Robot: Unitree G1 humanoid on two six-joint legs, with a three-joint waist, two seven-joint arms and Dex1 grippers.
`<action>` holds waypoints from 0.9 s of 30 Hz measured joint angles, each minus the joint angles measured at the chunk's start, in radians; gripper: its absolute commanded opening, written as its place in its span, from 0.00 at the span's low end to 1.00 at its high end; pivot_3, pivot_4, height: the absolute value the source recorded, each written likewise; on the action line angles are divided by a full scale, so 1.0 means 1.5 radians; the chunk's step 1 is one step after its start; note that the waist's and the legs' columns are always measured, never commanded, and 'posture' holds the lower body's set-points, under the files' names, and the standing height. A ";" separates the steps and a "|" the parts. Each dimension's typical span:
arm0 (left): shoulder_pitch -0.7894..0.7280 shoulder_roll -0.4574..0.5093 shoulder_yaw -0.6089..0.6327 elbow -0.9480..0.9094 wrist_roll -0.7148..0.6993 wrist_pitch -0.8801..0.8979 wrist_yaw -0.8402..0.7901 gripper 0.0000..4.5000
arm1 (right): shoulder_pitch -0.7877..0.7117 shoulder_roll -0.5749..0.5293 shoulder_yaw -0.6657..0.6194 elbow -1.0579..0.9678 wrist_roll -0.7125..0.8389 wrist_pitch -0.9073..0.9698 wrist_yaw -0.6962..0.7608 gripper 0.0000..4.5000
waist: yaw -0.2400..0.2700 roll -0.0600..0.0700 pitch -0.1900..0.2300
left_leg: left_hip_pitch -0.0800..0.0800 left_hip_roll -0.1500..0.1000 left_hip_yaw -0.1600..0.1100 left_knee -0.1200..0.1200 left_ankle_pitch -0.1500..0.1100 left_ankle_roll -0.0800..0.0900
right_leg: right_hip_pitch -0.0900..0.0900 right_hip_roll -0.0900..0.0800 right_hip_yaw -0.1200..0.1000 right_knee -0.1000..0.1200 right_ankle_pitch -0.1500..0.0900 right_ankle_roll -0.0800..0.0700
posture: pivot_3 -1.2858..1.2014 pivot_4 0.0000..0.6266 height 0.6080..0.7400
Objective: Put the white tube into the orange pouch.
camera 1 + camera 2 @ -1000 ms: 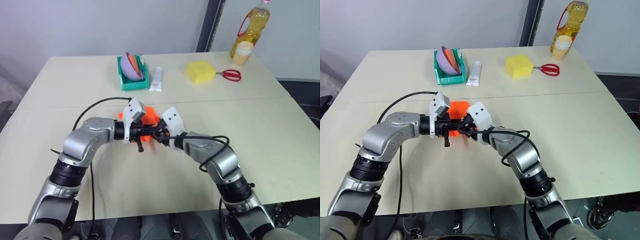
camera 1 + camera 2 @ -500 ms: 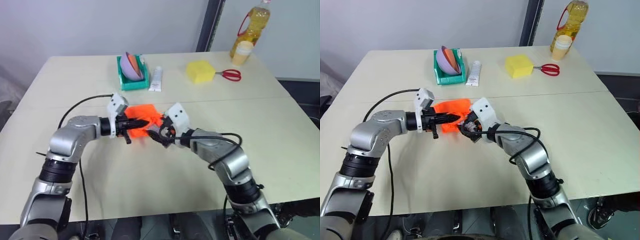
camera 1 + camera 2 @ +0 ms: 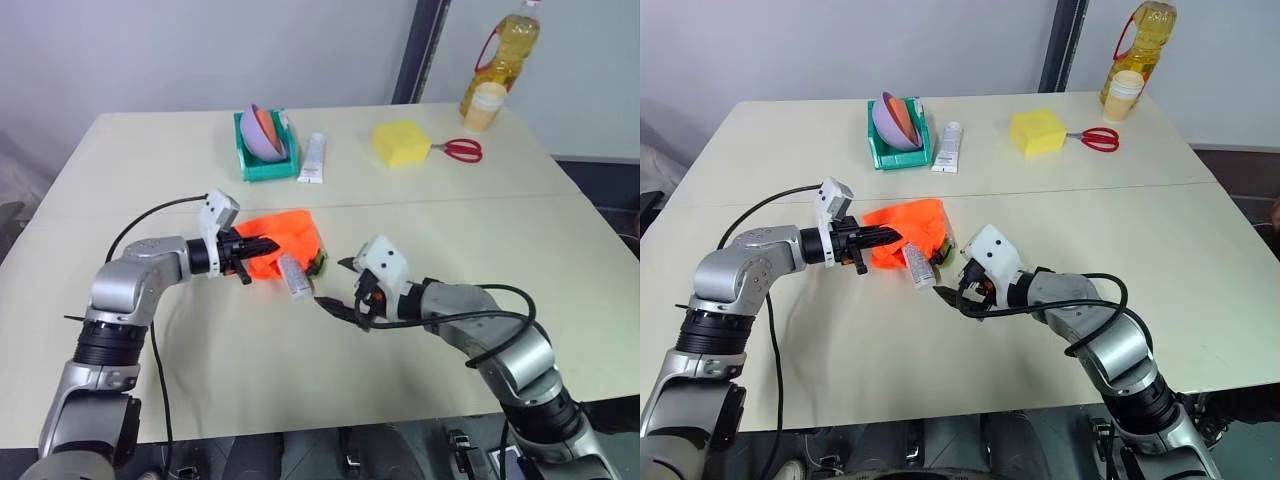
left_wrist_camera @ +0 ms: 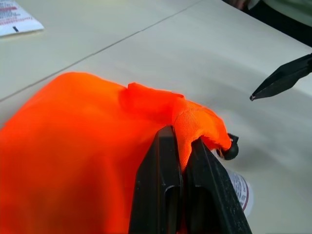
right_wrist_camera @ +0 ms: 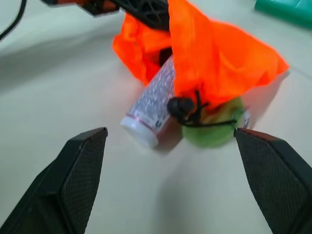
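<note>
**White tube lodged in mouth of orange pouch, left gripper holding the fabric**

White tube (image 5: 152, 104): small round-bodied tube with grey print, lying on the table (image 3: 330, 380) at the near edge of the orange pouch (image 3: 285, 232). One end sits under the orange fabric; the other end sticks out toward the near side, resting on the tabletop.

Orange pouch: bunched soft fabric, left of centre on the table, lime-green trim and a dark drawstring cord with a bead showing at its right near corner.

Left gripper (image 4: 181, 146): fingers closed together, pinching a fold of the pouch fabric and lifting that edge above the tube.

Right gripper (image 3: 337, 285): fingers spread wide, holding nothing, near the pouch on its right near side, pointed toward the tube and apart from it.

Far side of table, left to right: green tray (image 3: 262, 160) holding stacked bowls; flat white squeeze tube (image 3: 313, 158) just beside it; yellow sponge block (image 3: 401, 143); red-handled scissors (image 3: 460, 150); oil bottle (image 3: 500, 58) at the far right corner.
</note>
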 measured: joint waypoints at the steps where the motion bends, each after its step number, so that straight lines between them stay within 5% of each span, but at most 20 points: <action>1: 0.000 -0.001 0.001 0.000 0.000 0.001 0.000 0.00 | 0.000 0.022 0.000 0.011 0.013 0.012 0.000 0.67 | 0.000 0.000 0.000 | 0.000 0.000 0.000 0.000 0.000 0.000 | 0.000 0.000 0.000 0.000 0.000 0.000 | 0.52 0.24 0.89; 5: 0.001 -0.007 0.002 -0.003 0.000 0.003 0.001 0.00 | -0.007 0.078 0.014 0.057 0.032 0.069 -0.021 0.18 | 0.000 0.000 0.000 | 0.000 0.000 0.000 0.000 0.000 0.000 | 0.000 0.000 0.000 0.000 0.000 0.000 | 0.52 0.24 0.89; 7: 0.001 -0.007 0.003 -0.007 -0.001 0.004 0.001 0.00 | -0.012 0.106 0.017 0.082 0.032 0.089 -0.041 0.02 | 0.000 0.000 0.000 | 0.000 0.000 0.000 0.000 0.000 0.000 | 0.000 0.000 0.000 0.000 0.000 0.000 | 0.52 0.24 0.89; 27: 0.029 0.034 -0.020 -0.071 -0.001 0.015 -0.024 0.00 | -0.099 0.254 0.003 0.284 -0.040 -0.028 -0.150 0.02 | -0.003 0.000 0.000 | 0.000 0.000 0.000 0.000 0.000 0.000 | -0.001 0.000 0.000 0.000 0.000 0.000 | 0.52 0.24 0.89</action>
